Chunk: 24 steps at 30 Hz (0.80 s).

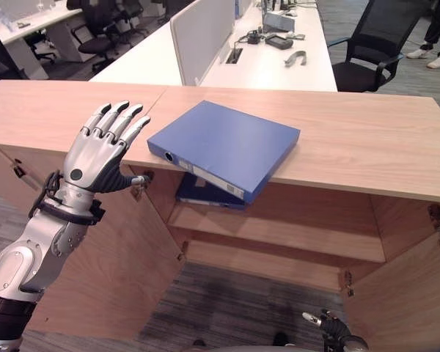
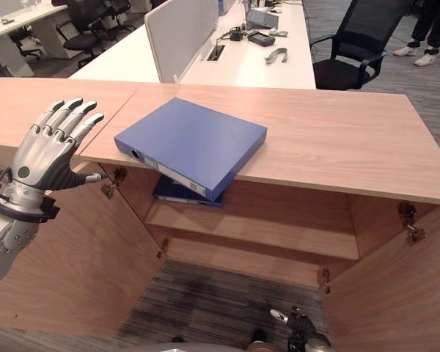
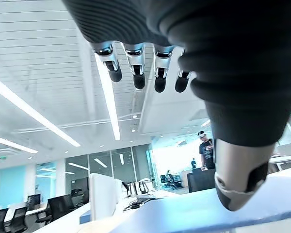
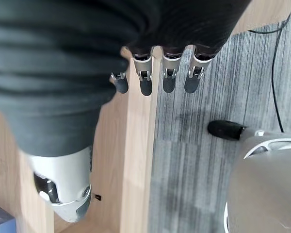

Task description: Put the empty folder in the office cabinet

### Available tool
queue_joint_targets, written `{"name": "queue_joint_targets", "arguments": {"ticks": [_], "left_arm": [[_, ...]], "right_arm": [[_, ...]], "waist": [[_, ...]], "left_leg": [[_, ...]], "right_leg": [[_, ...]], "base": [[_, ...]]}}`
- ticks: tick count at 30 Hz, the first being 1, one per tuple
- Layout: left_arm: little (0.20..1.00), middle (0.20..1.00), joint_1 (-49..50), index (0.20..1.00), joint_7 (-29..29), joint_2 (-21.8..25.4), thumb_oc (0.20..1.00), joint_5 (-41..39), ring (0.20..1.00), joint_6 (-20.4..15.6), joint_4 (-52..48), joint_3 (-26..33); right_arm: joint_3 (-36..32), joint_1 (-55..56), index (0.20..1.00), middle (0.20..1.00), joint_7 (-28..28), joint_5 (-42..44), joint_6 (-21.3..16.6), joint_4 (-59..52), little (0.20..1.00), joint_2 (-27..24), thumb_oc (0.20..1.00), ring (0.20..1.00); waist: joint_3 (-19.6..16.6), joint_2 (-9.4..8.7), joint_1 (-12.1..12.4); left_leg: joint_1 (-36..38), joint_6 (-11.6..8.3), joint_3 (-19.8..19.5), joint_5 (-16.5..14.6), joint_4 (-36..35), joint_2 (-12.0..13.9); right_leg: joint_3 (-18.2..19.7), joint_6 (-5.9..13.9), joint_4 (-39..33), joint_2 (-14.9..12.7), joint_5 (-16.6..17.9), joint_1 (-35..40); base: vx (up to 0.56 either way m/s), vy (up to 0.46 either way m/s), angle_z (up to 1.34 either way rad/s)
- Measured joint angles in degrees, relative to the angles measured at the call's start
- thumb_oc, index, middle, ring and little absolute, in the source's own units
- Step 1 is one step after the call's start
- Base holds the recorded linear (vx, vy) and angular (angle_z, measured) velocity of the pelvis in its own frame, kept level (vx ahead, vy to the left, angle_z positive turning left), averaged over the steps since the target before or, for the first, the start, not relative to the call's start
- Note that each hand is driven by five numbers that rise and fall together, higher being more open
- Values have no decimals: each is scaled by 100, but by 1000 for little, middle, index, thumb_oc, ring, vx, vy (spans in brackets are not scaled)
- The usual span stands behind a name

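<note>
**Two folders, one on top and one inside**

Two blue folders show in front of me. One blue folder (image 1: 224,149) lies flat on the wooden cabinet top (image 1: 367,143), its near corner hanging out over the front edge above the open cabinet. The second blue folder (image 1: 202,192) lies on the shelf (image 1: 279,231) inside, directly beneath that overhanging corner.

My left robot hand (image 1: 95,150) is raised beside the front edge of the top, to the left of the upper folder and apart from it; its fingers are straight and spread, palm turned away from me, and it holds nothing. The left cabinet door (image 1: 103,271) stands swung open below it, and the right cabinet door (image 1: 411,286) is open too.

My right robot hand (image 1: 330,326) hangs low over the grey carpet (image 1: 220,301) in front of the cabinet, fingers loose and straight, empty.

Behind the cabinet stand a white table (image 1: 271,62) with a divider panel and a black office chair (image 1: 378,44).
</note>
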Motion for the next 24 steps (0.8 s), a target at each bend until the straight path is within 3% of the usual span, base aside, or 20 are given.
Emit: {"name": "queue_joint_targets", "arguments": {"ticks": [5, 12, 15, 24], "left_arm": [[1000, 1000, -164, 1000, -86, -33, 1000, 1, 1000, -16, 193, -629], [1000, 1000, -397, 1000, -204, -83, 1000, 13, 1000, 11, 470, -939], [1000, 1000, -799, 1000, -271, -154, 1000, 222, 1000, 64, 811, -1400], [1000, 1000, -1144, 1000, -294, -551, 1000, 284, 1000, 144, 1130, -1819]], "right_arm": [[1, -41, 1000, 1000, -3, 3, -3, 3, 1000, 5, 1000, 1000], [0, -18, 1000, 1000, -12, 3, 1, 153, 1000, -7, 1000, 1000], [0, -37, 1000, 1000, -13, 43, 1, 173, 1000, -3, 1000, 1000], [2, -35, 1000, 1000, -18, 43, 3, 208, 1000, 1, 1000, 1000]], "waist": [[-26, 40, -101], [-24, 39, -215], [-24, 37, -247], [16, -23, -278]], "left_leg": [[-15, -1, 103, 0, -29, -1], [-16, -1, 212, -3, -46, 0], [-3, -1, 224, -2, -45, 0], [64, -4, 351, -15, -46, 3]], "right_leg": [[97, 2, 0, 5, 40, -76], [203, -15, -1, 18, 74, -147], [215, -16, -1, 17, 79, -142], [331, -19, 0, 35, 99, -151]], "base": [[0, 10, -11], [1, 5, -8], [0, 0, 0], [7, 2, -5]]}}
